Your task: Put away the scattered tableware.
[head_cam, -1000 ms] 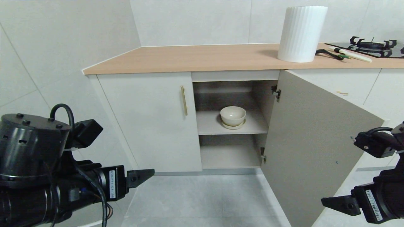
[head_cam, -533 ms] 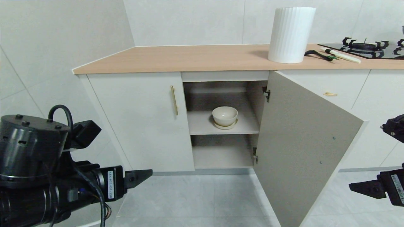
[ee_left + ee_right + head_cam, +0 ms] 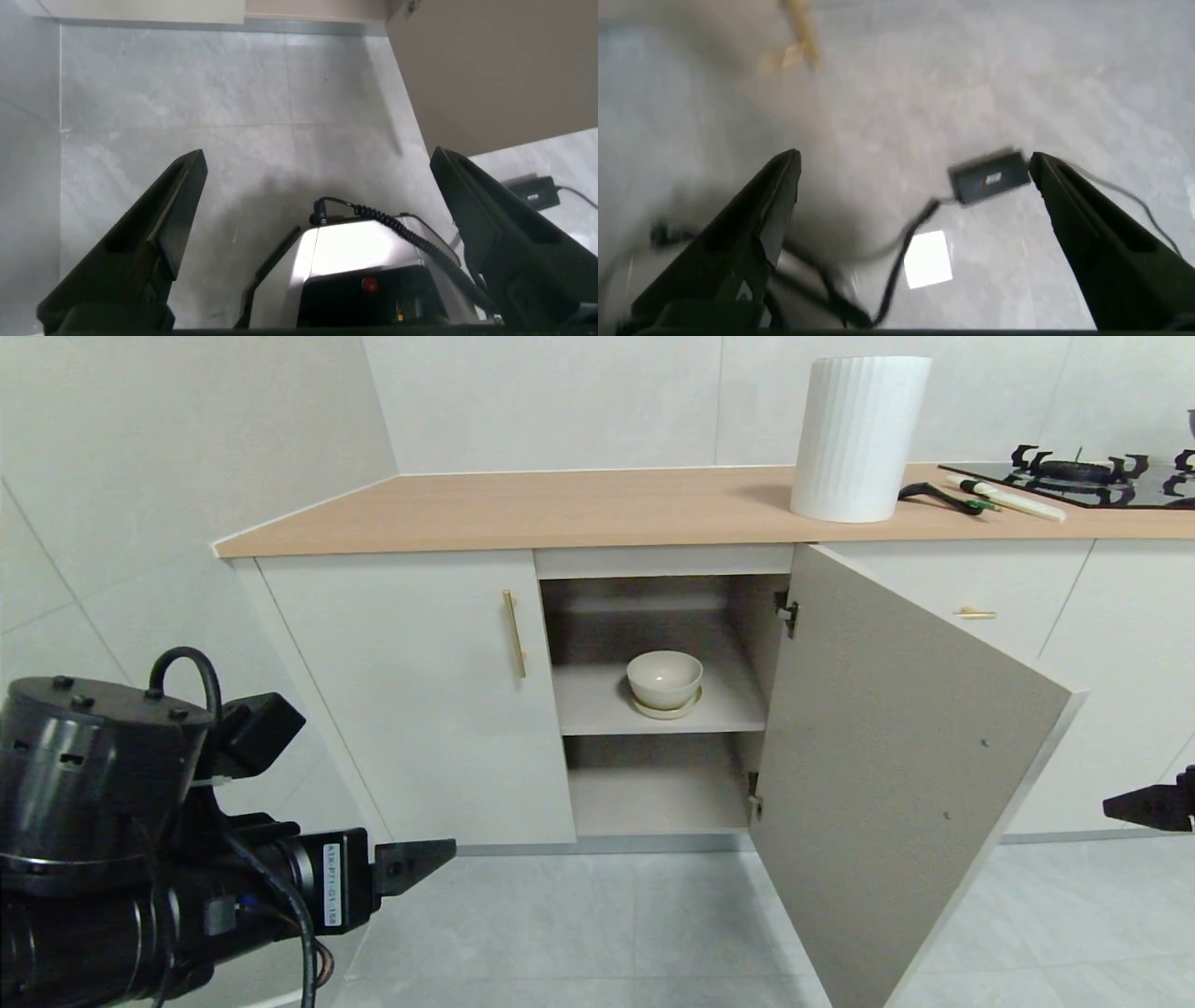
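Right pincer [image 3: 917, 238], spread wide, has withdrawn rightward.

Blk L arm [image 3: 98, 775], cable [image 3: 183, 651], wht label [image 3: 331, 896]

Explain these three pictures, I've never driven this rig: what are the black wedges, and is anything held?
You are driving a two-armed robot on wheels. The wide picture comes from its head camera, facing a kitchen cabinet with one door standing open. On the upper shelf sits a cream bowl on a small plate. The wooden counter carries a white ribbed canister and some utensils beside a stove. The other two pictures come from a camera on each wrist, looking down at the floor. The black wedges are the fingers of the left end effector and the right end effector. Both are open and hold nothing.
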You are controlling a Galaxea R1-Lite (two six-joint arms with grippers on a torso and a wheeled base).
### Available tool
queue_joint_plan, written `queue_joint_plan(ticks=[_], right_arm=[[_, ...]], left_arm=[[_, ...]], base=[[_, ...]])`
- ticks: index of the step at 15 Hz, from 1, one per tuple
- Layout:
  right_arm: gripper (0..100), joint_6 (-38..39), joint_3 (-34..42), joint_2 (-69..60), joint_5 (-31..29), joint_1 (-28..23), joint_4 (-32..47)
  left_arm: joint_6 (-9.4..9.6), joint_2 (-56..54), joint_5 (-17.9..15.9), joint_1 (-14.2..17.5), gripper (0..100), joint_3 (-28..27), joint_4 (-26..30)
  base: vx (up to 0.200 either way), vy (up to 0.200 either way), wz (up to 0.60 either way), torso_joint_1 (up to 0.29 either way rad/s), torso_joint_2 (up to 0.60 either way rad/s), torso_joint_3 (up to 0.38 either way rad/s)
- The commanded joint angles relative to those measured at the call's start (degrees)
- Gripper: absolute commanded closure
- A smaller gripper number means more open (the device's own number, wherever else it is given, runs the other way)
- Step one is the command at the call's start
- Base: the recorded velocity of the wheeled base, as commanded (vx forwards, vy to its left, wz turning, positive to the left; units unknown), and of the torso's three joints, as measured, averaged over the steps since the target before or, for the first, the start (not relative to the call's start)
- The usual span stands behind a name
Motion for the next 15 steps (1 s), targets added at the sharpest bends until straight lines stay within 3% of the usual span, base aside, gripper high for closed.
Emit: queue_joint_plan(ticks=[1,8,15], right_arm=[[0,0.0,0.1,2.9,0.1,-3.5,-2.6],[0,3.1,0.9,10.8,0.4,-5.1,-11.6],[0,7.5,2.0,14.6,0.4,-2.3,-16.3]], left_arm=[[-0.06,0.1,0.0,0.0,0,0.0,0.0],[-0.06,0.1,0.0,0.0,0,0.0,0.0],[-0.06,0.0,0.0,0.0,0,0.0,0.0]], base=[[0.0,0.0,0.0,0.0,0.0,0.0],[0.0,0.0,0.0,0.0,0.0,0.0],[0.0,0.0,0.0,0.0,0.0,0.0]])
